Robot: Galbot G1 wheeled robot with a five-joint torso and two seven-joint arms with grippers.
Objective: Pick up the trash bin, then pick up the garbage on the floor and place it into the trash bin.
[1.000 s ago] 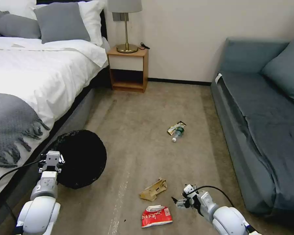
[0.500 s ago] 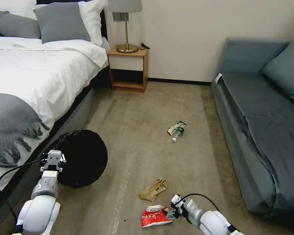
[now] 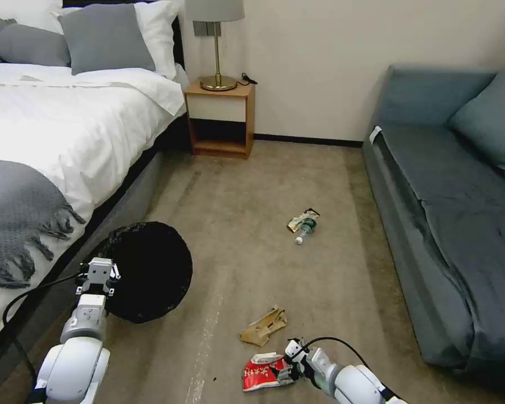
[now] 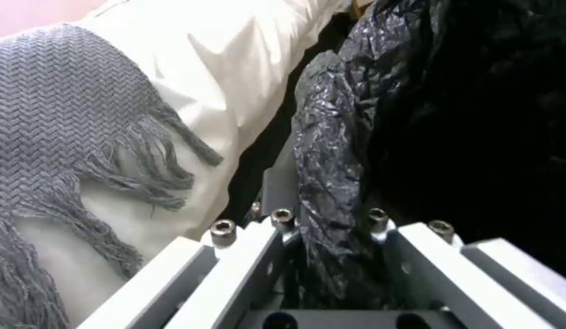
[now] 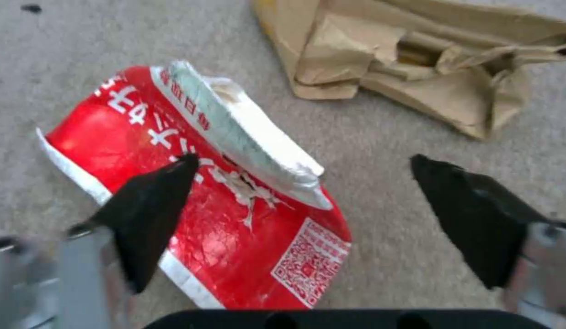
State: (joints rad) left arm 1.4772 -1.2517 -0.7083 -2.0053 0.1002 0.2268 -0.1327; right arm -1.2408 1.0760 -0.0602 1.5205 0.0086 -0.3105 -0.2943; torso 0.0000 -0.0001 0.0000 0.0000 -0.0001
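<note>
The trash bin point(image 3: 148, 272), lined with a crinkly black bag, hangs tilted beside the bed with its mouth facing me. My left gripper point(image 3: 98, 276) is shut on its rim; the left wrist view shows the black bag point(image 4: 332, 151) pinched in the gripper point(image 4: 328, 214). My right gripper point(image 3: 290, 365) is low over the floor and open, its black fingertips point(image 5: 173, 178) straddling one end of the red-and-white snack packet point(image 5: 222, 219) point(image 3: 264, 372). Crumpled tan paper point(image 3: 264, 327) point(image 5: 417, 59) lies just beyond. Farther off lie the small bottle point(image 3: 304, 230) and the foil wrapper point(image 3: 303, 217).
The bed point(image 3: 50, 140) with a fringed grey throw point(image 3: 17, 219) runs along the left. A blue-grey sofa point(image 3: 454, 213) lines the right. A wooden nightstand point(image 3: 220, 120) with a lamp stands at the back wall. Carpeted floor point(image 3: 252, 185) lies open between them.
My right gripper has moved left and lower, from beside the red packet to right over its end. The bin and my left gripper have shifted slightly right.
</note>
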